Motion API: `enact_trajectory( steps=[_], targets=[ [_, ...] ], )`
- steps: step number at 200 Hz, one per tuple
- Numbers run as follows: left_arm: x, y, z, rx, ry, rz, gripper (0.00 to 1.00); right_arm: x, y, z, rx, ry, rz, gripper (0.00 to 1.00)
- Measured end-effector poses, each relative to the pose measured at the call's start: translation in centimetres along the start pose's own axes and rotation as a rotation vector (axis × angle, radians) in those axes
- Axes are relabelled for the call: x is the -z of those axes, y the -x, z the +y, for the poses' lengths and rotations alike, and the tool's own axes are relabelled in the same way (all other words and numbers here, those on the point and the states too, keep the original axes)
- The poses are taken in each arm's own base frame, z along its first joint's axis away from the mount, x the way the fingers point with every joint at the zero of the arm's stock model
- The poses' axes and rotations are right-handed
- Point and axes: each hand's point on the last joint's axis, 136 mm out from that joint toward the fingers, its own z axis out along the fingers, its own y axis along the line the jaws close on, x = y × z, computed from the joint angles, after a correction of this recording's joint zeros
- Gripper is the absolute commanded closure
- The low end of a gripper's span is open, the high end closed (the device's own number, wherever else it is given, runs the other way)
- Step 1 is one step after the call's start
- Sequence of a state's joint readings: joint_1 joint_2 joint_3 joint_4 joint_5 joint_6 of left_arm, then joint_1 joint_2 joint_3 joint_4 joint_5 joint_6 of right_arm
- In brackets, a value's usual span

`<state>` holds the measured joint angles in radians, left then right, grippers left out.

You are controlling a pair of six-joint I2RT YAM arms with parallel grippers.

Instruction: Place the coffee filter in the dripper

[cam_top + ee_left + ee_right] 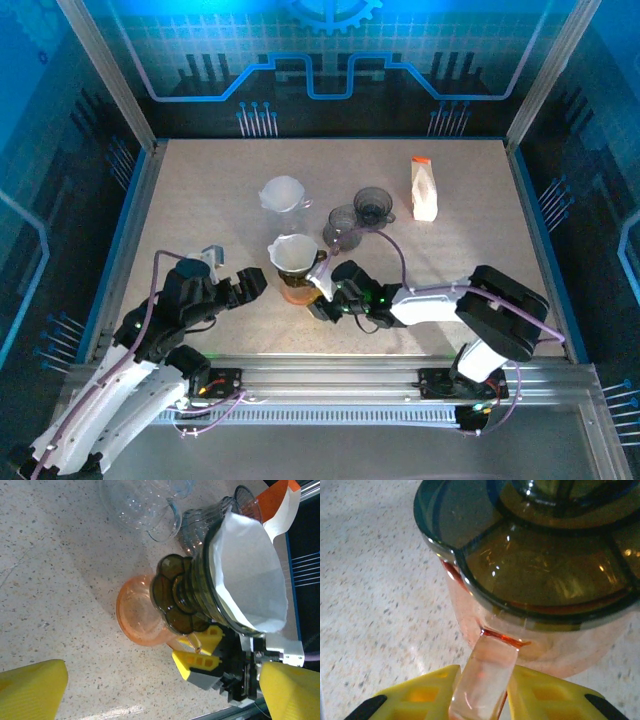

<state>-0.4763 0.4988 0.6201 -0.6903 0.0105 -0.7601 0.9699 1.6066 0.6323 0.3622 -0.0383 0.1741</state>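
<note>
A white paper coffee filter (291, 250) (252, 575) lines the smoky dripper (296, 264) (192, 592), which stands on an orange glass cup (297, 291) (136, 612) (550, 652). My right gripper (325, 296) (482, 695) is shut on the cup's clear orange handle (486, 672), one yellow finger on each side of it. The dripper's dark scalloped base (545, 555) rests on the cup's rim. My left gripper (240, 285) (162, 692) stands open just left of the cup, with nothing between its yellow fingers (32, 690).
Behind the dripper stand a clear pitcher (283, 193) (142, 505) and two dark glass cups (345, 225) (374, 205). A white carton with an orange cap (424, 188) stands at the back right. The metal frame rail (330, 378) runs along the near edge.
</note>
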Motion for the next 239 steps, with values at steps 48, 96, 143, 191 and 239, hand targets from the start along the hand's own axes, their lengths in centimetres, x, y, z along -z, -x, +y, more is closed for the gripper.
enact_trajectory(
  steps=[48,96,143,191,239],
  targets=[
    [0.4,0.1,0.2,0.002,0.006,-0.012,0.01,-2.5,2.7,-0.4,0.02,0.011,-0.027,0.69],
    [0.8,0.2,0.3,0.001,0.011,-0.023,0.01,-4.5,4.5,-1.0,0.027,0.006,-0.044,0.68],
    [0.9,0.2,0.3,0.001,0.01,-0.025,0.01,-5.4,5.7,-1.4,0.024,0.003,-0.061,0.6],
    [0.9,0.2,0.3,0.002,0.01,-0.026,0.01,-5.2,4.8,-1.2,0.016,0.02,-0.057,0.49],
    [0.9,0.3,0.3,0.001,0.01,-0.026,0.01,-3.2,2.2,-1.0,-0.02,0.019,-0.025,0.45]
  ],
)
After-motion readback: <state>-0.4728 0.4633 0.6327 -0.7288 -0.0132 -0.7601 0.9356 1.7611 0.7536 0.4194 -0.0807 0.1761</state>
